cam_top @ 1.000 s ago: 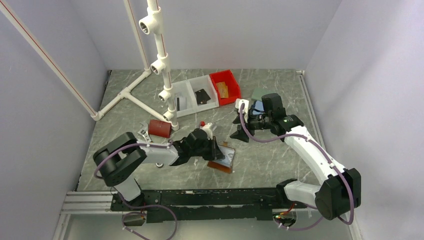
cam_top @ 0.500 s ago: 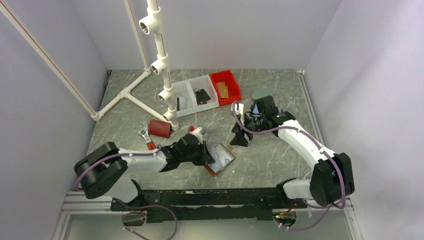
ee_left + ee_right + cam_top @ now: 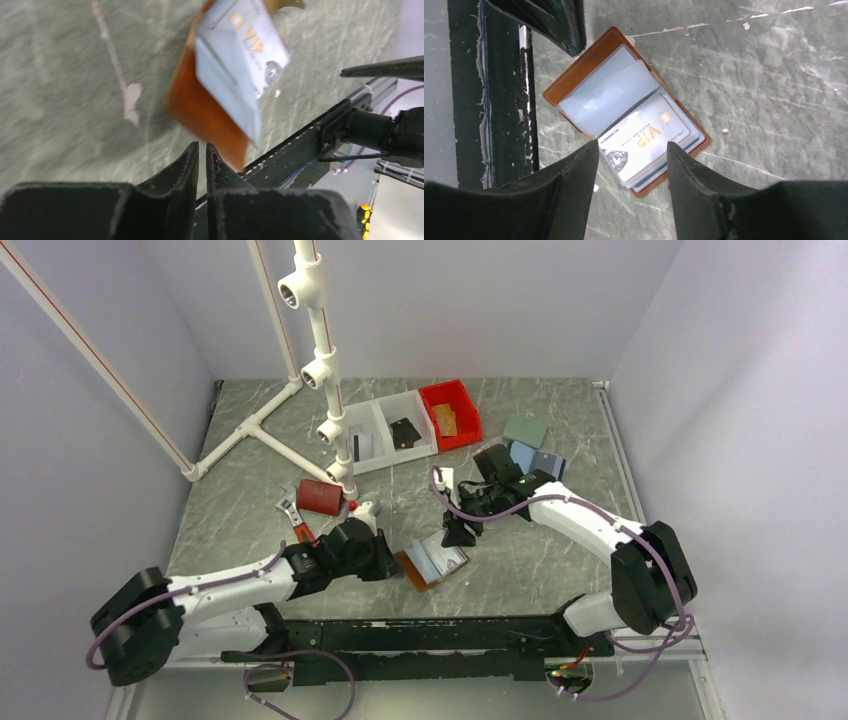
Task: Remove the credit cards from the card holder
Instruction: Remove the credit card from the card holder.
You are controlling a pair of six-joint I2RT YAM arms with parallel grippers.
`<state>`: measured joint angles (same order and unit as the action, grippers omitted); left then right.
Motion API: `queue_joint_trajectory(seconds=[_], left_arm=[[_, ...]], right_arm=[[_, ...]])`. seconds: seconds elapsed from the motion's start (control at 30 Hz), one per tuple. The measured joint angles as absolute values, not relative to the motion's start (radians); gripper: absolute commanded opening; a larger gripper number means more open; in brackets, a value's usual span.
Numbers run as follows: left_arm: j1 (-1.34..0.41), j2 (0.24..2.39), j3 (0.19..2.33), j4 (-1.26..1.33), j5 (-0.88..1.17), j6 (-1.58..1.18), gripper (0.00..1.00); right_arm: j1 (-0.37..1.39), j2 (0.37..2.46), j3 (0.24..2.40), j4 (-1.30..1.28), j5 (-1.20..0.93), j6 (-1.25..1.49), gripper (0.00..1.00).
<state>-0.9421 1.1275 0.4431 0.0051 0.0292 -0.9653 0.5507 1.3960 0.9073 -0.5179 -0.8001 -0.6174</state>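
Observation:
The brown card holder (image 3: 430,562) lies open on the table, clear sleeves up. In the right wrist view it (image 3: 585,65) shows a pale grey card marked VIP (image 3: 649,135) on top of a stack of sleeved cards. My right gripper (image 3: 458,535) (image 3: 633,150) hangs open just above the holder's card side, empty. My left gripper (image 3: 388,562) (image 3: 202,146) is shut and empty, low at the holder's left edge; its view shows the holder's brown cover (image 3: 207,115) and the card (image 3: 242,55), blurred. A black card shows in a white bin.
A dark red box (image 3: 320,497) and a wrench (image 3: 290,515) lie at the left. White bins (image 3: 390,435) and a red bin (image 3: 450,412) stand at the back by the white pipe frame (image 3: 320,370). Flat blue and grey-green pieces (image 3: 523,453) lie at the back right. A black rail (image 3: 400,635) runs along the near edge.
My left gripper has drawn back to the left and off the holder, which now lies flat and open. My right gripper has moved from the back right down over the holder.

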Motion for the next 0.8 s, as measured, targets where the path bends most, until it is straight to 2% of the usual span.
queue_joint_trajectory(seconds=[0.1, 0.2, 0.3, 0.37, 0.5, 0.6, 0.8], left_arm=[[-0.942, 1.038, 0.414, -0.088, -0.009, -0.986, 0.21], [-0.942, 0.913, 0.395, -0.174, -0.045, -0.989, 0.31], [-0.945, 0.776, 0.395, -0.198, -0.071, -0.972, 0.45], [-0.947, 0.704, 0.395, -0.186, -0.079, -0.955, 0.5], [-0.947, 0.673, 0.395, -0.086, -0.076, -0.932, 0.51], [-0.947, 0.765, 0.395, 0.041, -0.057, -0.929, 0.5], [-0.95, 1.073, 0.458, 0.193, -0.022, -0.944, 0.46]], right_arm=[[0.575, 1.433, 0.905, -0.486, -0.762, -0.575, 0.44], [0.591, 1.484, 0.905, -0.461, -0.732, -0.524, 0.4], [0.591, 1.537, 0.906, -0.453, -0.709, -0.477, 0.36], [0.594, 1.555, 0.906, -0.452, -0.699, -0.459, 0.31], [0.606, 1.576, 0.916, -0.451, -0.689, -0.433, 0.16], [0.608, 1.594, 0.935, -0.452, -0.689, -0.413, 0.0], [0.539, 1.601, 0.949, -0.439, -0.697, -0.336, 0.0]])
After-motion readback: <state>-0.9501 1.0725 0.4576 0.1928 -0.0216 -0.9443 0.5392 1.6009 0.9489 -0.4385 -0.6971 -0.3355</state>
